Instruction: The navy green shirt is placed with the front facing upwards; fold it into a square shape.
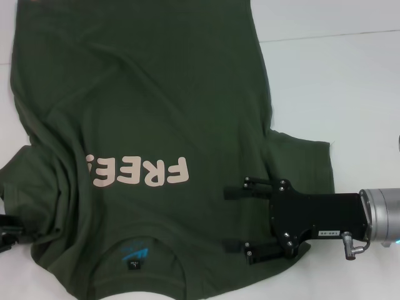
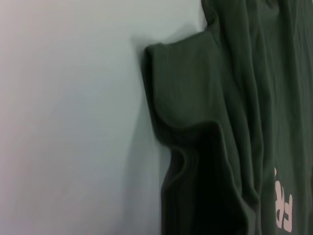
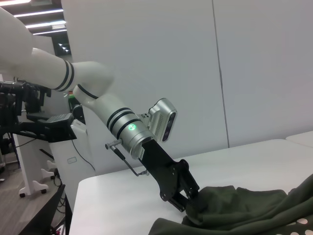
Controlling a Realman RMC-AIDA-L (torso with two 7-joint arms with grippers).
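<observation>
Right gripper (image 1: pixel 236 220) fingers spread over navy green shirt (image 1: pixel 156 112), left gripper (image 3: pixel 188 199) pinching bunched sleeve.

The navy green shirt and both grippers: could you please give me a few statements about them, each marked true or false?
1. The navy green shirt lies with its "FREE" lettering facing up. True.
2. The right gripper is over the shirt, fingers spread apart. True.
3. The left gripper hangs high above the table, clear of the shirt. False: it is down at the shirt's bunched edge, shut on the fabric.
4. The shirt is already folded into a square. False: it is spread out, with one sleeve flat on the white table.
</observation>
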